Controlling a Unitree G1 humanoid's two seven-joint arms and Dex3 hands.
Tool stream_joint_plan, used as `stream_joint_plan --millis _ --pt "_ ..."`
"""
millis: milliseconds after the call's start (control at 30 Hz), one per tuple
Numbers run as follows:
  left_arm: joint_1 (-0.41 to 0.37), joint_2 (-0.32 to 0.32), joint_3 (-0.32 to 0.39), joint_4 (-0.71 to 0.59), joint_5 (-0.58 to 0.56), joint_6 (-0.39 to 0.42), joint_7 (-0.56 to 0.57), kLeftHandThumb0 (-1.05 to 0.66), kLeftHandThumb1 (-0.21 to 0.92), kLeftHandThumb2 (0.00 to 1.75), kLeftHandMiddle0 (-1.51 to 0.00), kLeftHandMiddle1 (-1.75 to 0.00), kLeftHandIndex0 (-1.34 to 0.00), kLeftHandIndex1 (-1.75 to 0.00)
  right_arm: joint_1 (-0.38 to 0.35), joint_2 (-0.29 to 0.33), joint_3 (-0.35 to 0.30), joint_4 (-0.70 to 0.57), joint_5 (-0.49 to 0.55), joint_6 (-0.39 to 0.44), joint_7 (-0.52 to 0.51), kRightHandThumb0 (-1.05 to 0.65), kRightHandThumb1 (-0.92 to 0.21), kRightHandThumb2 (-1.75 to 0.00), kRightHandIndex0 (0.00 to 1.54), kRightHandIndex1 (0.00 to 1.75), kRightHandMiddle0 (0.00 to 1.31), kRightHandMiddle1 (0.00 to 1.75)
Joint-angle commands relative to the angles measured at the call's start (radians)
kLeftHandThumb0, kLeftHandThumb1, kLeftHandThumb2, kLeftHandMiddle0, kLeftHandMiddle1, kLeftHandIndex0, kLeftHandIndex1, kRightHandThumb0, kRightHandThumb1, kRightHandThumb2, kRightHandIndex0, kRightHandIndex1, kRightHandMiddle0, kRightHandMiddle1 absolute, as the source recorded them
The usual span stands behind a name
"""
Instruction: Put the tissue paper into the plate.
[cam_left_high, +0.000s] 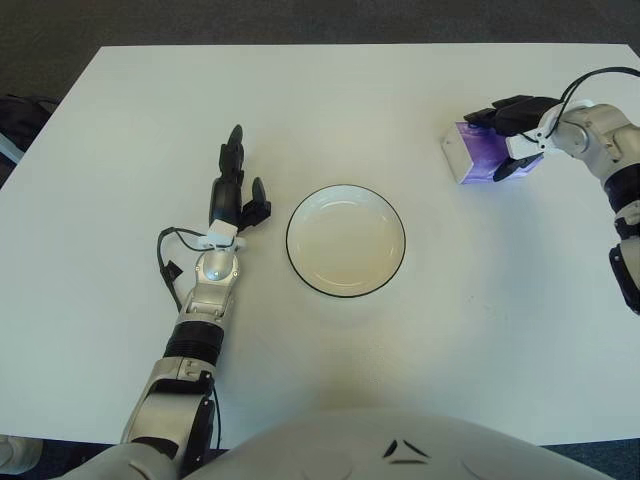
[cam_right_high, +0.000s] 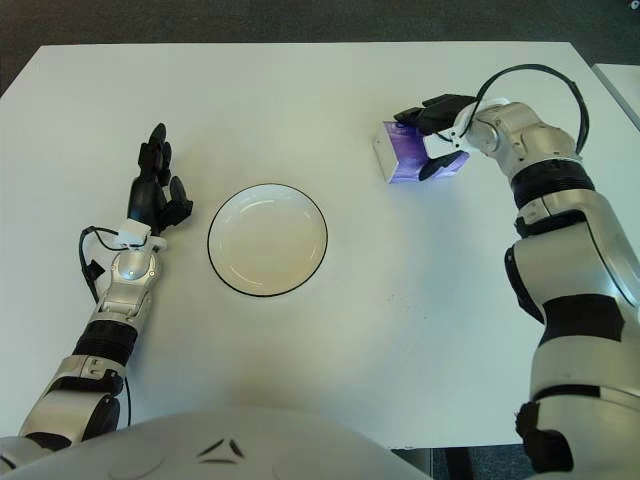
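A purple and white tissue pack (cam_left_high: 472, 154) lies on the white table at the right, to the right of and beyond the plate. My right hand (cam_left_high: 512, 136) has its black fingers (cam_right_high: 432, 112) spread open over the pack from the right, thumb on the near side. A white plate with a black rim (cam_left_high: 346, 240) sits empty at the table's middle. My left hand (cam_left_high: 236, 188) shows to the left of the plate with its fingers stretched out and holding nothing.
The white table (cam_left_high: 320, 110) has dark floor beyond its far and left edges. A second pale surface (cam_right_high: 622, 85) shows at the far right. My torso (cam_left_high: 400, 450) fills the bottom of the view.
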Motion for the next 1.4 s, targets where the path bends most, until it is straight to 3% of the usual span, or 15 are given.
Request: stream_joint_plan --millis 0,1200,1333,1367 --pt "0.204 -0.019 -0.018 0.201 0.046 -0.026 0.014 -0.78 0.92 0.96 -0.18 -0.01 0.0 -0.32 0.029 0.015 0.022 0.026 -0.02 -0.003 -0.029 -1.05 -0.91 -0.04 0.0 0.0 0.0 0.0" --pt "0.194 -0.019 -0.012 0.211 0.037 -0.019 0.009 -0.8 0.92 0.95 -0.19 -0.01 0.0 -0.34 0.055 0.04 0.072 0.088 -0.015 -0.025 -0.062 -1.05 -0.91 -0.03 0.0 0.0 0.0 0.0" --pt "0.193 -0.02 -0.011 0.212 0.035 -0.02 0.009 -0.8 0.92 0.95 -0.19 -0.01 0.0 -0.34 0.059 0.043 0.067 0.09 -0.008 -0.022 -0.068 -1.03 -0.92 -0.05 0.0 0.0 0.02 0.02" --pt "0.192 -0.02 -0.011 0.212 0.035 -0.02 0.009 -0.8 0.92 0.95 -0.19 -0.01 0.0 -0.34 0.061 0.044 0.064 0.09 -0.005 -0.017 -0.069 -1.01 -0.91 -0.05 0.02 0.0 0.01 0.11"
